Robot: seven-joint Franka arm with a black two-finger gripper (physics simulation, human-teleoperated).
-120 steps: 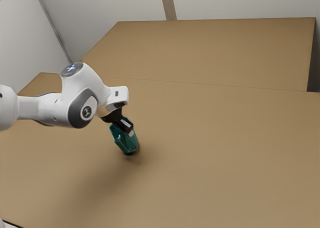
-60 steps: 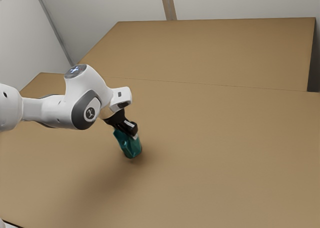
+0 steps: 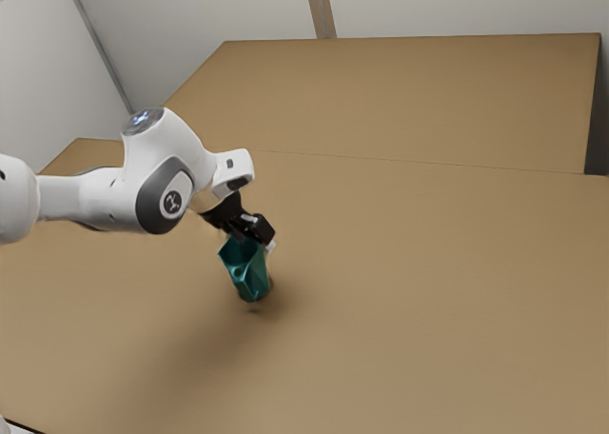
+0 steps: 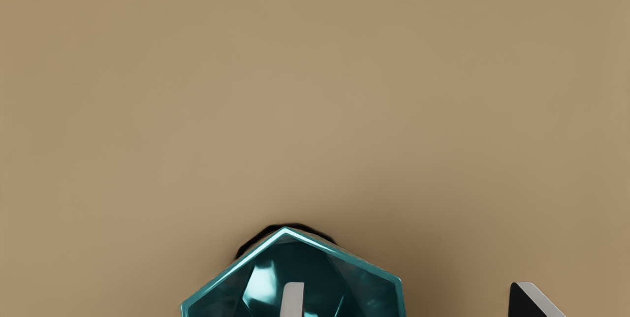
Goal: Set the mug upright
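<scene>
Mug [image 3: 249, 274] below spread gripper [image 3: 256, 242], one finger [image 4: 292, 301] perhaps inside.

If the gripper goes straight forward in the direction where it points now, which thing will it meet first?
The gripper would likely meet the teal mug first: one finger lines up with its opening, the other is outside, so its wall may pass between them. Depth is unclear.

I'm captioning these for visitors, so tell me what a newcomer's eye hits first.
Probably the teal mug, vivid against the brown table, just below the gripper. Next, the white arm reaching in from the exterior view's left. In the wrist view, the angular rim stands out, one fingertip over the opening.
</scene>
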